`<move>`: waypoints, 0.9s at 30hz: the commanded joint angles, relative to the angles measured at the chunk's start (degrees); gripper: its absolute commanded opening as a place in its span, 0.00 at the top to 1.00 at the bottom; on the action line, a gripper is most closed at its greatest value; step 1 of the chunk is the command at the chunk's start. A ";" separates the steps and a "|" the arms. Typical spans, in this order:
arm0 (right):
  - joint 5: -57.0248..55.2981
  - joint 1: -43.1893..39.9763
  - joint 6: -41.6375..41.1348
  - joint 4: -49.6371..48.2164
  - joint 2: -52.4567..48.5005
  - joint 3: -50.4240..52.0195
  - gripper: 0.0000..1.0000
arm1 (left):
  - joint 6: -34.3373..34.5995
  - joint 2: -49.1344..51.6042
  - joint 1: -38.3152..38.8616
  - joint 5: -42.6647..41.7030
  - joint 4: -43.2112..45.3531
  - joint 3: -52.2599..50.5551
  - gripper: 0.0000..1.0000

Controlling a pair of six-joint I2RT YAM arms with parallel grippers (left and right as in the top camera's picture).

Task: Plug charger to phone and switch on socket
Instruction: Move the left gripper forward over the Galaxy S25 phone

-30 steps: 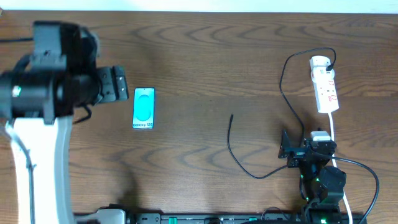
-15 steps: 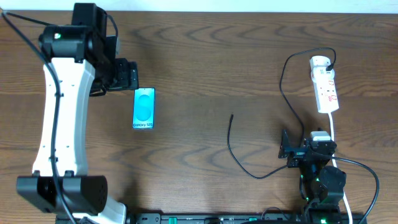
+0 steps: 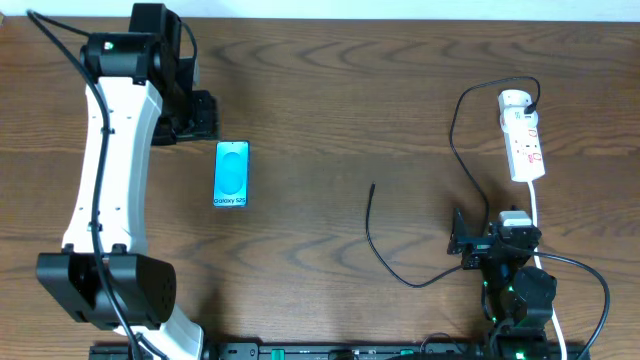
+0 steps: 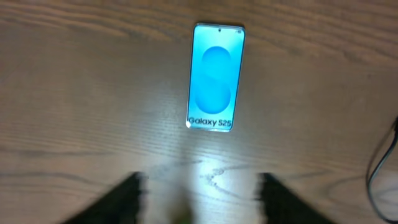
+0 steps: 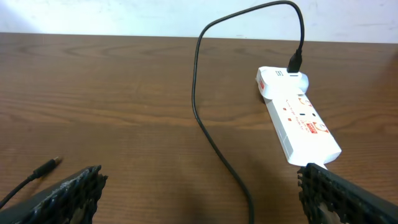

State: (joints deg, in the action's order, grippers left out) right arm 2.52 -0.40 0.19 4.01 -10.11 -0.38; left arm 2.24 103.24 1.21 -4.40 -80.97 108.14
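Left arm (image 3: 105,160) shifted beside phone (image 3: 231,173), lettering (image 4: 210,122) legible only from left wrist

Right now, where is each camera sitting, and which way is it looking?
Overhead: above the brown wooden table, looking straight down; left arm and right arm show.
Left wrist: looking down at the flat teal-blue smartphone; its own blurred fingers show.
Right wrist: low, facing across the table at the narrow white power strip and thin black charger cable; its fingers fill the bottom corners.
Shared: overhead also shows smartphone, strip and cable.
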 commanded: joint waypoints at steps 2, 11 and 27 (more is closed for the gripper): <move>-0.50 0.87 -0.81 0.24 0.09 0.07 0.01 | -0.76 0.59 -0.22 -0.33 0.22 0.83 0.13; -0.50 0.87 -0.81 0.24 0.09 0.07 0.01 | -0.76 0.59 -0.22 -0.33 3.32 -0.79 0.01; -0.50 0.87 -0.81 0.24 0.09 0.07 0.01 | -0.74 0.61 -0.22 -0.37 14.16 -15.39 0.01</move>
State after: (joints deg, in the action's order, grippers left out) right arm 2.50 -0.40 0.19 3.99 -10.11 -0.38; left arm 1.63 103.39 1.21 -4.43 -67.83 94.80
